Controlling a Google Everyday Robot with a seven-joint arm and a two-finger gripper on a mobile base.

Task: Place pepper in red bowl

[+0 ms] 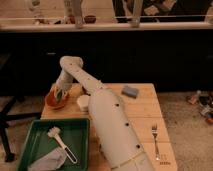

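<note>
The red bowl sits at the left edge of the wooden table. My gripper reaches down over the bowl, its tip just above the inside. The dark green pepper shows as a small green shape between the fingers, held over the bowl. My white arm stretches from the lower middle of the view up to the gripper and hides part of the table behind it.
A white cup stands just right of the bowl, next to my arm. A blue sponge lies at the back right. A fork lies at the front right. A green tray holds a brush and a grey cloth.
</note>
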